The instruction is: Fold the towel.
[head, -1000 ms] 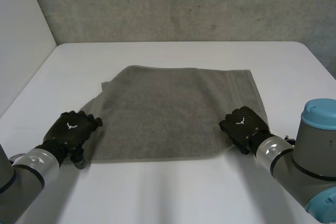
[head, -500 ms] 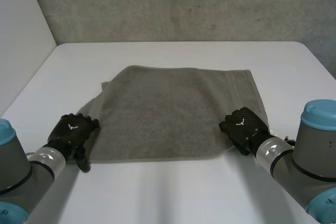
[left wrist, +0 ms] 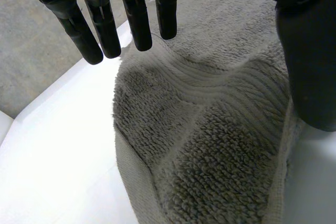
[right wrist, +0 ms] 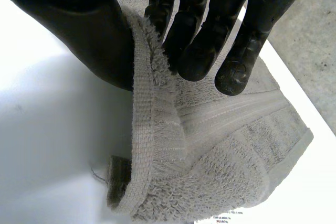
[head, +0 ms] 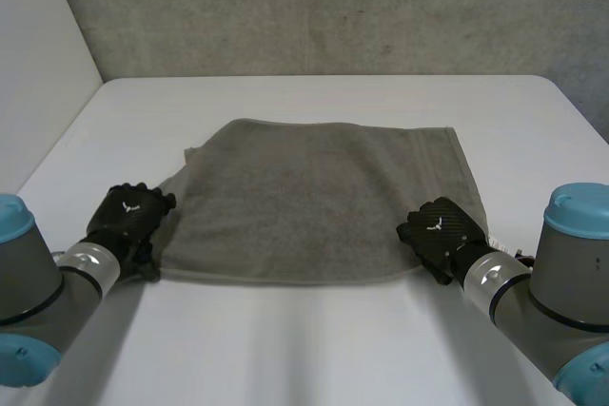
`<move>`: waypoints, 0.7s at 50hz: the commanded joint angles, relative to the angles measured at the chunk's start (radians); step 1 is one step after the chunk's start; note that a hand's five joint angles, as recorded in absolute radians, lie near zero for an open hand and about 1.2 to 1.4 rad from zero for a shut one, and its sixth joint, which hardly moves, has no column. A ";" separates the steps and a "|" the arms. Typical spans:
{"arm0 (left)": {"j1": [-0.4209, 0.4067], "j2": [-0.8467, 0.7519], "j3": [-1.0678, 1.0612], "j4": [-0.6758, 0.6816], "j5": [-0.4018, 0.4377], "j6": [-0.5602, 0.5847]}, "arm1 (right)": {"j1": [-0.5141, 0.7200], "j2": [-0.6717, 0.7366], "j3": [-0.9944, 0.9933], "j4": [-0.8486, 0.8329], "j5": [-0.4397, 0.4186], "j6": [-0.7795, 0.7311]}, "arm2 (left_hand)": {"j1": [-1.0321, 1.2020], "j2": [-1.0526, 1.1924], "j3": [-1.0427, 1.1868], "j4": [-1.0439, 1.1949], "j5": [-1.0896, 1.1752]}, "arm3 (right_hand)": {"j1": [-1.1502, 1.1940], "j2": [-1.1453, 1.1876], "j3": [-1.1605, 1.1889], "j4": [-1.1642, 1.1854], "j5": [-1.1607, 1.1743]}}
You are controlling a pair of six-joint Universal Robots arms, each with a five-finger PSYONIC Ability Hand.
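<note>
Where the towel [head: 314, 202] is laid: it is spread out grey on the white table [head: 314, 349], with its long edges set across the robot's front.
Left hand [head: 128, 216]: it is placed at the towel's near left corner; its fingers [left wrist: 136, 14] are held straight above the pile and kept apart from the thumb [left wrist: 310, 51], so nothing is gripped.
Cloth under the left palm: it is raised in a low hump between the fingers and the thumb.
Right hand [head: 440, 227]: it is placed at the near right corner; the hemmed edge is pinched between its thumb and curled fingers and is drawn up off the table.
Label [right wrist: 228, 216]: a white tag is seen at the towel's corner, beneath the pinched edge.
Far edge: it is seen lying flat, well apart from both hands.
</note>
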 commanded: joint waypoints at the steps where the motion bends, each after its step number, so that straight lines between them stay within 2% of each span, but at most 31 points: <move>1: -0.002 -0.016 0.026 0.000 0.000 0.000 | 0.000 0.009 0.000 0.000 0.001 -0.003 | -0.008 -0.016 -0.007 -0.008 -0.187 | 0.197 0.071 0.064 0.069 0.099; 6: -0.002 -0.010 0.026 0.001 0.001 -0.002 | 0.002 0.015 0.000 -0.002 0.004 -0.003 | 0.089 0.080 0.090 0.089 -0.090 | 0.197 0.071 0.064 0.069 0.099; 13: -0.004 0.010 0.009 0.000 0.001 -0.009 | -0.003 0.016 -0.011 -0.003 0.039 0.001 | 0.380 0.371 0.381 0.380 0.200 | 0.197 0.071 0.064 0.069 0.099; 20: -0.015 0.047 -0.029 0.001 0.001 -0.012 | -0.014 0.016 -0.018 -0.005 0.070 0.009 | 0.409 0.400 0.410 0.409 0.230 | 0.197 0.071 0.064 0.069 0.099; 23: -0.016 0.076 -0.051 0.008 0.003 -0.014 | -0.015 0.016 -0.018 -0.005 0.070 0.009 | 0.497 0.488 0.498 0.497 0.318 | 0.197 0.071 0.064 0.069 0.099; 30: -0.021 0.101 -0.072 0.038 0.003 -0.014 | -0.011 0.016 -0.018 -0.003 0.071 0.007 | 0.477 0.468 0.478 0.477 0.298 | 0.197 0.071 0.064 0.069 0.099; 35: -0.024 0.084 -0.083 0.070 0.003 -0.003 | -0.002 0.018 -0.018 -0.005 0.071 0.007 | 0.366 0.357 0.367 0.366 0.186 | 0.197 0.071 0.064 0.069 0.099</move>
